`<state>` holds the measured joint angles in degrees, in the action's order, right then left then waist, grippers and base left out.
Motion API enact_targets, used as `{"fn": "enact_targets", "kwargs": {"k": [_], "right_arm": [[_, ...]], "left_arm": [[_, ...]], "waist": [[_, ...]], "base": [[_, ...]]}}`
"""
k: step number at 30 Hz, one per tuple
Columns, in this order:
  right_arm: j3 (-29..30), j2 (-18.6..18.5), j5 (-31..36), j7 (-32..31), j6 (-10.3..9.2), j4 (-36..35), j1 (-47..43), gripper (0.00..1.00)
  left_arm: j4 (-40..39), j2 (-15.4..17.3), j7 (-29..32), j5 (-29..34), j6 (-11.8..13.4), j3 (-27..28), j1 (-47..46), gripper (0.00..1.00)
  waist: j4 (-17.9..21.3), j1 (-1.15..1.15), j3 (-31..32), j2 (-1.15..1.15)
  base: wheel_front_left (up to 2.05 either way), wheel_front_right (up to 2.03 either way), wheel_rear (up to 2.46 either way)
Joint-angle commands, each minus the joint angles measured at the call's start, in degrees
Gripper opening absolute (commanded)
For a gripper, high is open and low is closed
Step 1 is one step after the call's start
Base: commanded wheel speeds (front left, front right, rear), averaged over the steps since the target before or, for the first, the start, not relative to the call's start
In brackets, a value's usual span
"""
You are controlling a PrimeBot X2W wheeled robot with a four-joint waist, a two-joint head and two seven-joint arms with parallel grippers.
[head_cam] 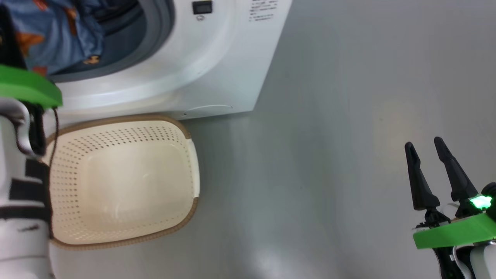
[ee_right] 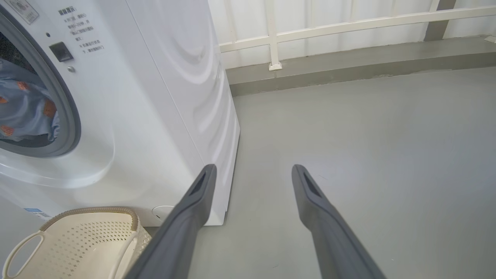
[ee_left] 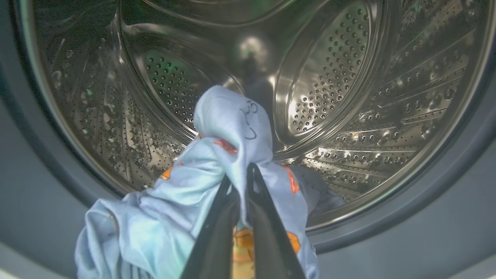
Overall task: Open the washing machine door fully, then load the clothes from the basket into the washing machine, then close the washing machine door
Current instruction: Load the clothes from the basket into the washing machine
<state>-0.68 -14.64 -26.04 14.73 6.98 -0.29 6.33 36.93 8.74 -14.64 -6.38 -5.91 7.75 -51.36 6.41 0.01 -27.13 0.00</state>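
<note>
My left gripper [ee_left: 240,172] is shut on a light blue printed garment, part of the clothes [ee_left: 228,116]. It holds the bunch at the mouth of the steel drum [ee_left: 348,77], and the cloth hangs down over the grey gasket [ee_left: 31,174]. In the head view the clothes [head_cam: 50,35] fill part of the opening of the white washing machine [head_cam: 217,58]. The cream basket [head_cam: 116,118] stands on the floor in front of it with nothing inside. My right gripper [head_cam: 423,142] stands open over bare floor, far to the right. The washing machine door is out of view.
My left forearm with its green bracket [head_cam: 27,87] rises at the left edge beside the basket. Grey floor [ee_right: 368,135] stretches to the right of the machine. A white railing [ee_right: 348,27] on a low kerb runs behind it.
</note>
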Motion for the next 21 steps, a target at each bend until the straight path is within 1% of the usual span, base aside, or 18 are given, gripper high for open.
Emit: {"fn": "enact_targets", "kwargs": {"k": [1,5,8,10,11,13,14,17,21], "right_arm": [[-1.3,-0.5,-1.0,0.3,0.51,-1.2,1.3,1.0],[-1.8,-0.2,-1.1,0.3,0.51,-1.1,2.3,1.0],[-2.5,0.1,-1.2,0.3,0.51,-1.0,3.2,1.0],[-2.6,0.2,-1.3,0.3,0.51,-0.9,3.6,1.0],[-2.7,0.3,-1.3,0.3,0.51,-0.8,3.7,1.0],[-3.0,0.4,-1.3,0.3,0.51,-0.8,3.9,1.0],[-3.2,0.4,-1.3,0.3,0.51,-0.7,4.0,1.0],[-3.2,0.6,-1.3,0.3,0.51,-0.4,4.0,1.0],[-3.0,0.7,-1.2,0.3,0.51,-0.2,3.5,1.0]], "left_arm": [[0.8,3.9,-0.4,1.6,-0.5,0.0,-3.8,0.0],[2.6,5.6,-0.4,3.1,-0.5,-0.9,-8.4,0.0],[1.9,7.4,-0.4,5.2,0.5,-1.9,-11.8,0.0],[2.1,7.9,-0.4,5.5,1.4,-1.9,-13.0,0.0],[2.9,8.1,-0.4,5.7,1.8,-1.9,-13.4,0.1],[3.6,8.8,-0.4,6.2,2.8,-1.8,-13.9,0.91],[4.4,8.9,-0.4,5.8,3.2,-1.4,-13.8,1.0],[5.6,9.0,-0.4,4.9,3.7,-0.4,-13.0,1.0],[5.7,8.8,-0.4,3.7,3.5,0.6,-11.3,1.0]], "waist": [[3.0,-0.01,-3.1,0.0],[4.1,-0.01,-4.5,0.0],[5.2,-0.01,-5.4,0.0],[5.6,-0.01,-5.9,0.0],[5.9,-0.01,-5.9,0.0],[6.3,-0.01,-6.1,0.0],[6.4,-0.01,-6.0,0.0],[6.6,-0.01,-5.7,0.0],[6.2,-0.01,-4.9,0.0]], "base": [[0.0,0.0,0.0],[0.0,0.0,0.0],[0.0,0.0,0.0],[0.0,0.0,0.0],[0.0,0.0,0.0],[0.0,0.0,0.0],[0.0,0.0,0.0],[0.0,0.0,0.0],[0.0,0.0,0.0]]}}
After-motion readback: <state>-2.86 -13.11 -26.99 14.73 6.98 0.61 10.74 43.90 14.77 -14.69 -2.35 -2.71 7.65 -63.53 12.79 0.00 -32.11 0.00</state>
